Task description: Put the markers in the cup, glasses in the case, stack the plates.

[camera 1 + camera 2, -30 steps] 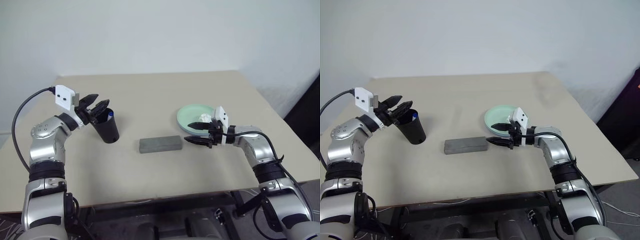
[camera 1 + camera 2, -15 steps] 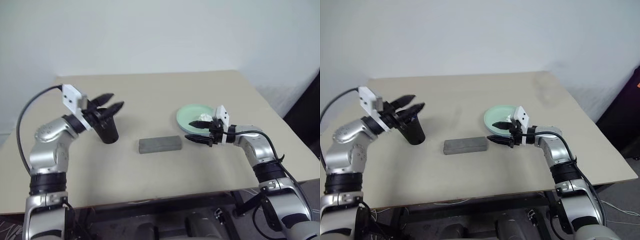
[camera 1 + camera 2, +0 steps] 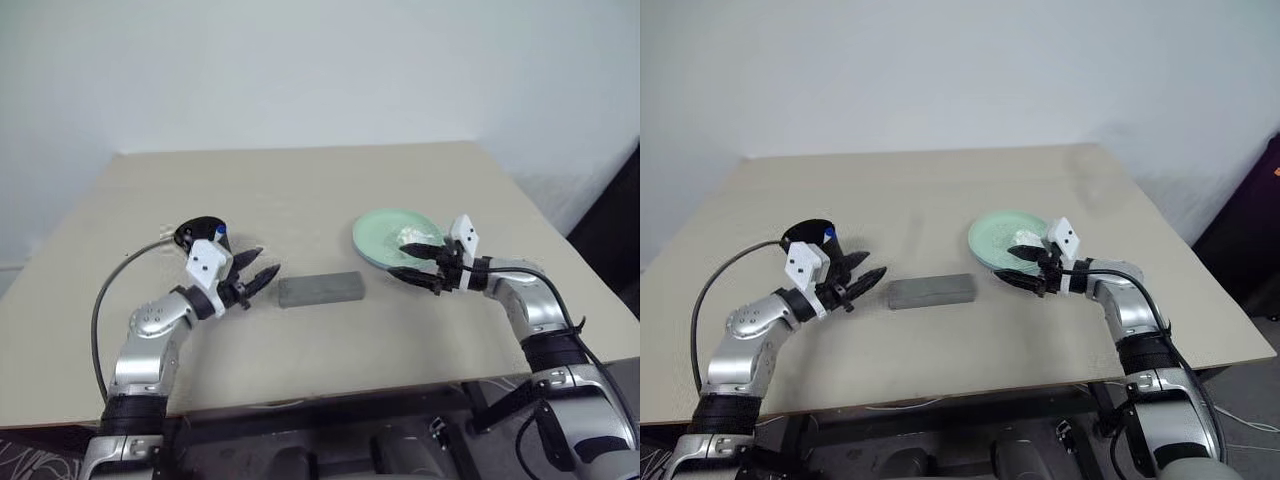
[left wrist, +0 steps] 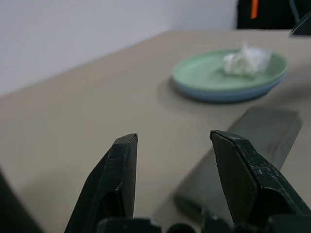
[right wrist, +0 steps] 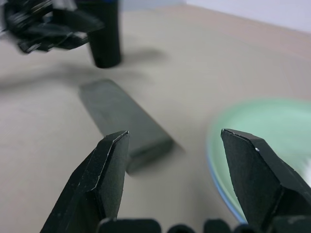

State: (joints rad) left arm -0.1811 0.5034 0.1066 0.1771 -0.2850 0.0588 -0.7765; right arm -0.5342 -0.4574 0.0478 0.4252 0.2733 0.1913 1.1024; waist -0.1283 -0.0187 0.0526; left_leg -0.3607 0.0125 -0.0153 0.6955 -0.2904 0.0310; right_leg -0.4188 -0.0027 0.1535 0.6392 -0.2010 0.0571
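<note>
On the beige worktop, at left, the black tapered plastic cup held a blue-capped marker. Beside it the left gripper hovered, fingers apart and empty, near the grey rectangular case. Rightward, the right gripper, fingers spread wide, hung over the pale green plate stacked on the blue one, tissue lump inside.

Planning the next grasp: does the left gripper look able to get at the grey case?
Probably yes: the left gripper is open, empty, pointing at the case end, with bare table between them.

Beige table, small white tissue lump — crumpled, white wall
</note>
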